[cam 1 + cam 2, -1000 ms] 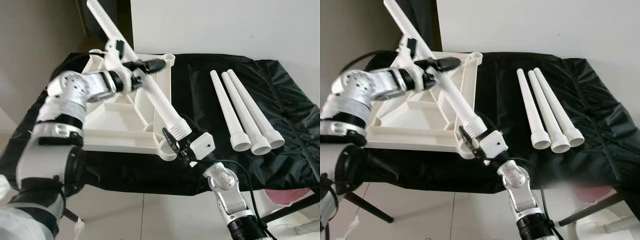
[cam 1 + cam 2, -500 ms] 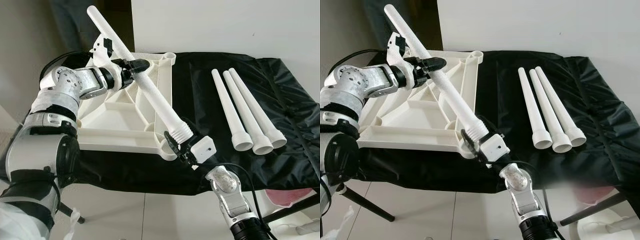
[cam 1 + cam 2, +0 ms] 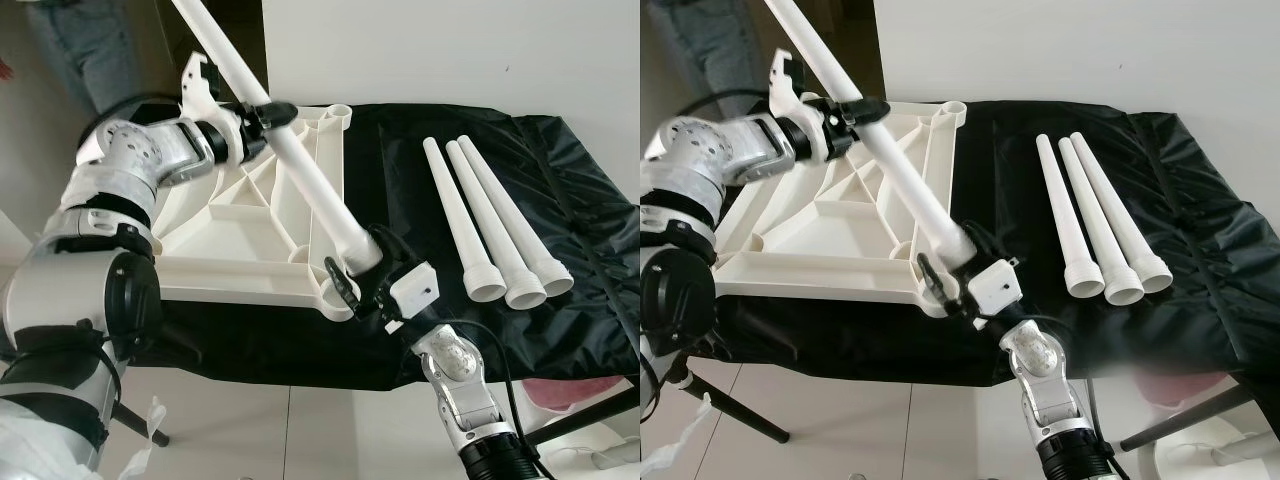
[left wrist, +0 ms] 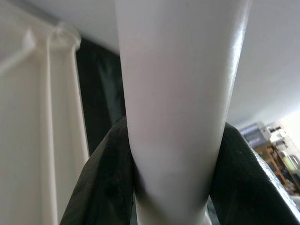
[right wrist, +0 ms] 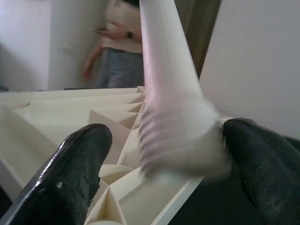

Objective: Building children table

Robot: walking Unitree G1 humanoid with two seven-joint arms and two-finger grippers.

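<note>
With R gripper open around its end, L (image 3: 268, 112) gripper clamps long white plastic table leg (image 3: 300, 165), now raised steeper toward upturned white tabletop's (image 3: 240, 235) corner socket (image 3: 335, 298).

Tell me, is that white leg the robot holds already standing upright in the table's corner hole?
Not yet. The leg leans steeply, with its ribbed end just above the corner socket of the upturned tabletop. Left gripper grips its middle, right gripper is open around its base.

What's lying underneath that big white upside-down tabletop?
A black sheet lies under the tabletop, spread over some kind of stand; dark legs show near the floor. What the sheet covers cannot be seen. Three spare table legs rest on the same sheet.
</note>
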